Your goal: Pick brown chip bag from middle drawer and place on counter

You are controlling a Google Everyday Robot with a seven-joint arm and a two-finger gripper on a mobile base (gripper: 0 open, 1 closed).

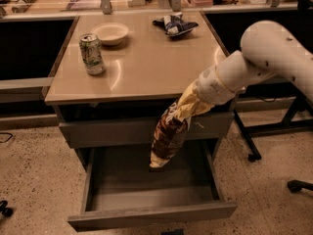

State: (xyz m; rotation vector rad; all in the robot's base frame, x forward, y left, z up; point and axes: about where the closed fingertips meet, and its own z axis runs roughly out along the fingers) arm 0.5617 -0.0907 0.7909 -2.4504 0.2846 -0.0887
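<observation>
The brown chip bag (168, 133) hangs upright from my gripper (195, 101), its cream top bunched at the wrist and its lower end just above the open middle drawer (151, 214). The drawer is pulled out, and its dark grey inside shows nothing in it. The bag hangs in front of the closed upper drawer front (107, 131), below the front edge of the beige counter (142, 67). My white arm reaches in from the right. The gripper is shut on the bag's top.
On the counter stand a soda can (92, 54) at the left, a pale bowl (111, 33) behind it and a blue-and-white bag (174, 24) at the back. A cluttered workbench (73, 3) runs behind. Chair legs (298, 185) stand on the floor at the right.
</observation>
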